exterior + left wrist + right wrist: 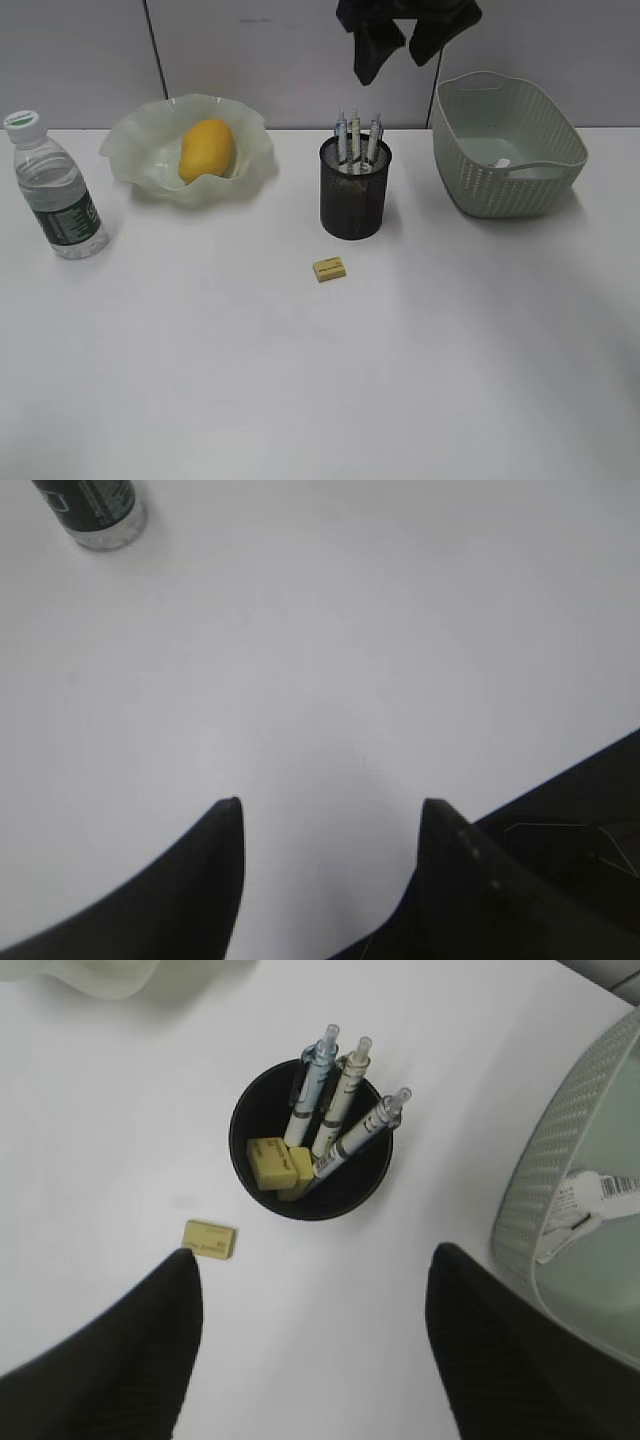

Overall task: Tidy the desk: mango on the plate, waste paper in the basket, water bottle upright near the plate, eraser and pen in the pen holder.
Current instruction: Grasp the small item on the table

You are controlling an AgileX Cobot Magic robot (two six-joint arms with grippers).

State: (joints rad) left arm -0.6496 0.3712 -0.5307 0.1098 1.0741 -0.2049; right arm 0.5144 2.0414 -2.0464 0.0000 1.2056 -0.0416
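- I see the yellow oval mango [206,149] lying inside the pale green wavy-rimmed glass plate [132,150] at the back left of the white table [320,380]
- I see the clear plastic water bottle with a dark green label and white cap [55,188] standing upright, left of the plate and just in front of it; its base also shows at the top left of the left wrist view [98,510]
- I see the black mesh cylindrical pen holder [353,198] at table centre; three pens with clear barrels [338,1110] stand tilted inside it, and small yellow erasers [278,1164] lie at its bottom
- One small yellow rectangular eraser [329,268] lies flat on the table, just in front of the holder and apart from it; the right wrist view shows it [210,1240] left of the holder
- The pale green woven-pattern plastic basket [475,180] sits at the back right; white waste paper with a barcode [588,1208] lies in it
- My left gripper [330,815] hangs over bare table, fingers spread, holding nothing
- My right gripper [315,1265] hovers above the holder area, fingers spread wide, holding nothing; the exterior view shows it at the top edge [405,35]
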